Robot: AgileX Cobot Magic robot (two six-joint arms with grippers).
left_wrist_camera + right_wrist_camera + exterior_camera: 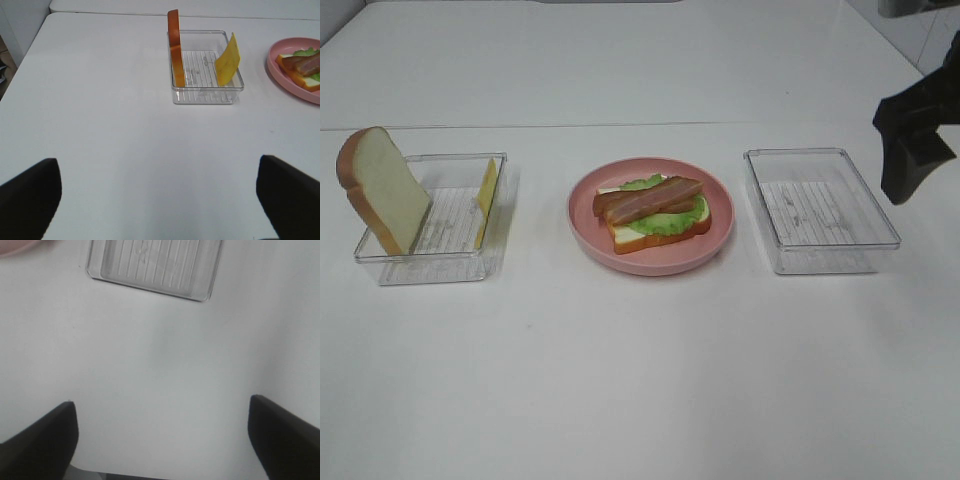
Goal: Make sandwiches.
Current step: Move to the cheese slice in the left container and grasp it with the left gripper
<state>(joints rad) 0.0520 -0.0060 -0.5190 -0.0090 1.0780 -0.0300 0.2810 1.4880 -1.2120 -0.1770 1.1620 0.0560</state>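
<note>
One bread slice lies on the pink plate at mid-counter, with the lettuce leaf and then the bacon strips stacked on it. The second bread slice stands tilted in the left tray. The cheese slice leans on that tray's opposite wall. The right tray sits beside the plate. The left end effector and right end effector are both spread wide, gripping nothing.

The matte black left pincer shows two broad, flat fingers with blunt, slightly rounded tips. The right pincer has matching plain black fingers; from the high camera its housing is an angular black block.
</note>
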